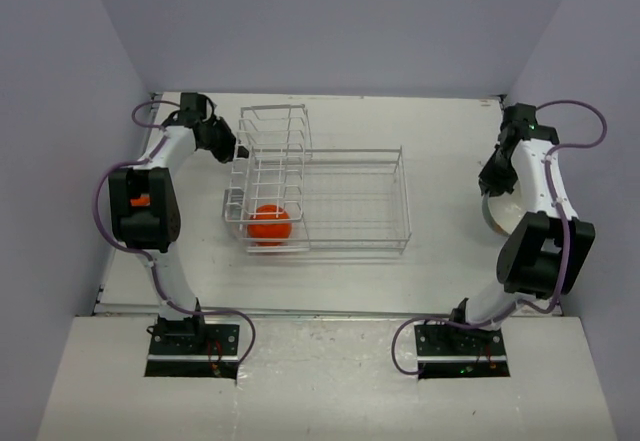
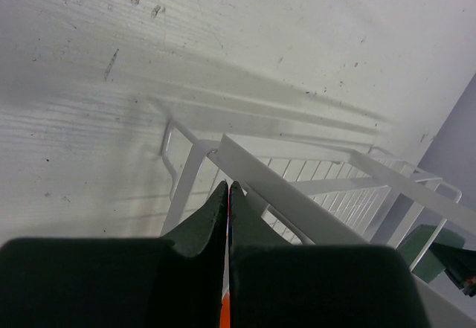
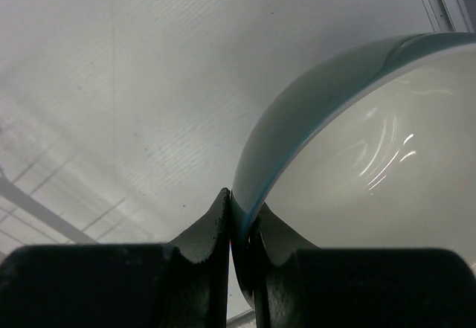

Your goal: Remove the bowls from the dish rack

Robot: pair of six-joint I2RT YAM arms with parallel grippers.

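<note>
The white wire dish rack [image 1: 355,150] stands mid-table, its taller plate slots at the left end. One orange bowl [image 1: 269,223] lies in its near left corner. My left gripper [image 1: 239,151] is shut and empty, at the outer left side of the tall slot section. In the left wrist view its closed fingertips [image 2: 228,187] sit just over a rack bar [image 2: 297,194]. My right gripper [image 1: 490,187] is at the table's right side. It is shut on the rim of a pale green bowl [image 3: 357,157] with a white inside, fingers [image 3: 239,205] clamping the rim. That bowl [image 1: 497,219] shows partly under the arm.
Lilac walls close in the table on the left, back and right. The right arm's links [image 1: 545,241] stand over the table's right edge. The rack's long low basket part [image 1: 380,231] holds nothing I can see.
</note>
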